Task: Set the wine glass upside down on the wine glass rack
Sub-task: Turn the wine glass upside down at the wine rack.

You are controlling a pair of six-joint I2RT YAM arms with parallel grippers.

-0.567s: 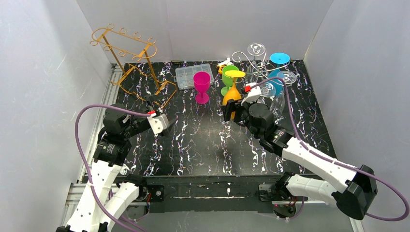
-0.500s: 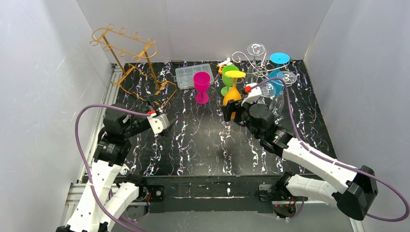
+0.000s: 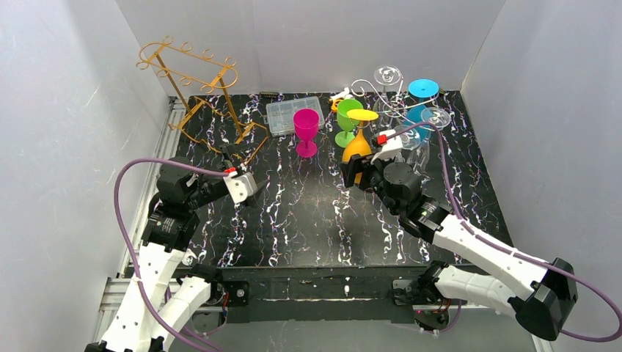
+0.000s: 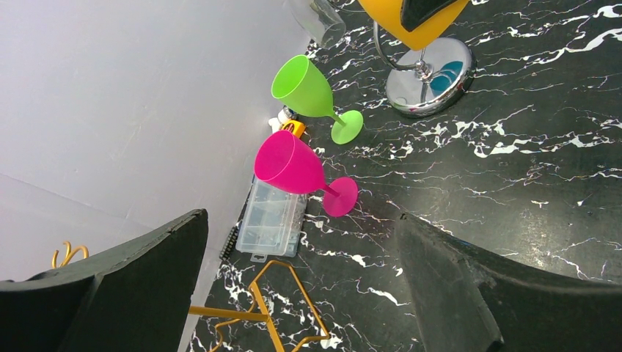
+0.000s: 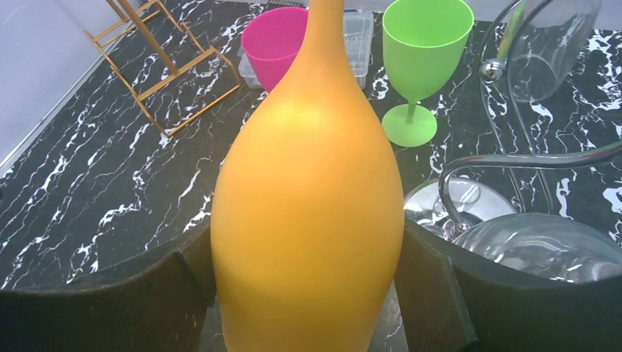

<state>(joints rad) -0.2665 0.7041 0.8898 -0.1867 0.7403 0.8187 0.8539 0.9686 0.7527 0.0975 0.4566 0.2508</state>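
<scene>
While the right gripper grips it by the bowl, one black finger pressed against each side, the orange glass is upside down, bowl low and yellow foot on top, clear of the table. It sits just beside the silver rack, on that rack's left and near side, close to the rack's round chrome foot. Whether the yellow foot touches any of the wire cannot be told.

A clear glass is just to the right of the gripper, and a blue glass is upside down on the rack's far side. A green glass stands upright right behind the orange one, and a pink glass stands upright a little further left. Behind the pink one, near the back wall, lies a clear plastic box.

Well apart on the left is a gold rack at the table's back corner. Just in front of it is the left gripper, its jaws spread wide and nothing between them, pointing across the table toward the pink and green glasses.
</scene>
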